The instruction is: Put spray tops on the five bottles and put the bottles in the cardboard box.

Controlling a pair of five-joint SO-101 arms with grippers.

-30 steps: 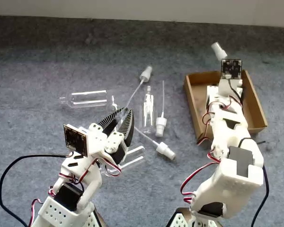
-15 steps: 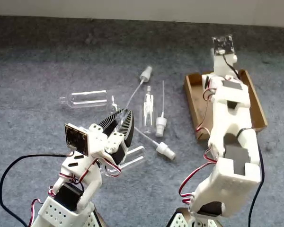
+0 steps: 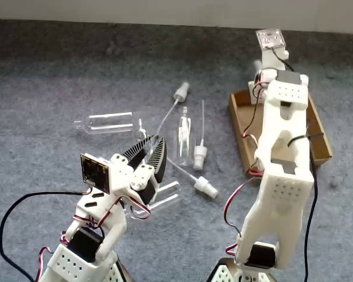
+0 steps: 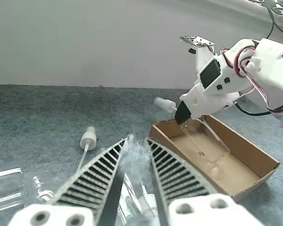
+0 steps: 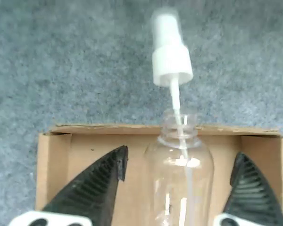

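Right gripper (image 5: 180,154) hangs over the cardboard box (image 5: 54,165), its jaws spread wide on either side of the bottle (image 5: 179,188). The bottle is clear, round-shouldered plastic and slants lengthwise in the box, neck toward the end wall. Its white spray top (image 5: 171,61) stands off the neck, thin tube running inside, above the grey fuzzy surface (image 5: 61,61).

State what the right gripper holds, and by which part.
Nothing: the jaws of the right gripper stand open, clear of the bottle in the box.
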